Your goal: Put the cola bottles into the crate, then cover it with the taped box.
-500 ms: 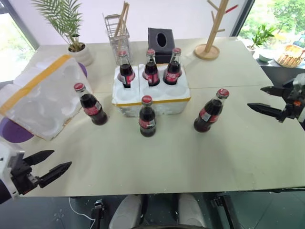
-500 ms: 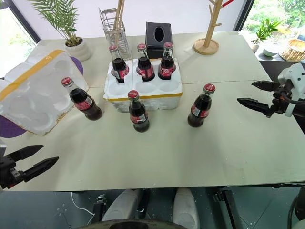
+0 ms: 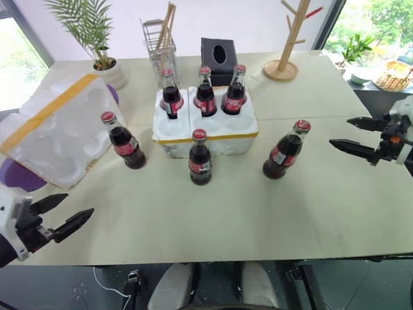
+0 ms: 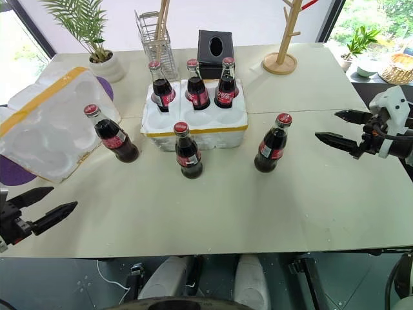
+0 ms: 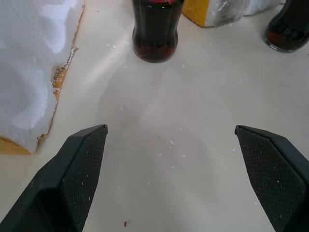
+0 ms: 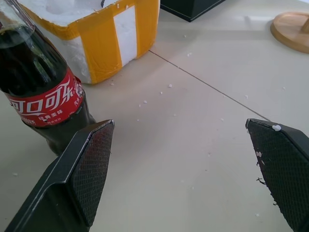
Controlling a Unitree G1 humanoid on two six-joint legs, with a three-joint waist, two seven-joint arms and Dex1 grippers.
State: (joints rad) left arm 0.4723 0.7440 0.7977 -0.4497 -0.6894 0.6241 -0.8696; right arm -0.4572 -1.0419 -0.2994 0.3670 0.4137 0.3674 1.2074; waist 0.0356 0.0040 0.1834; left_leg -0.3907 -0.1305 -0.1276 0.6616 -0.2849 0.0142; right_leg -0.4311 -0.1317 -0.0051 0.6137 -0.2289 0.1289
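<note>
The low white crate [image 3: 219, 143] with a yellow band stands mid-table. Three cola bottles [image 3: 205, 95] stand in its back wells. Three more stand on the table: one left of the crate [image 3: 122, 143], one in front of it [image 3: 199, 160], one to its right [image 3: 284, 152]. The taped box [image 3: 55, 129] lies tilted at the left, its hollow side showing. My left gripper [image 3: 79, 204] hovers open near the front left edge, short of the left bottle [image 5: 157, 34]. My right gripper [image 3: 340, 131] is open, right of the right-hand bottle [image 6: 38, 96] and apart from it.
At the back stand a potted plant [image 3: 110, 68], a wire rack [image 3: 161, 45], a black tissue box [image 3: 218, 55] and a wooden stand [image 3: 284, 64]. A purple mat [image 3: 16, 174] lies under the taped box. Bare tabletop stretches in front of the bottles.
My left gripper has edged slightly away from me and to the left. My right gripper has crept a little toward the bottles. The bottles, crate and box have not moved.
</note>
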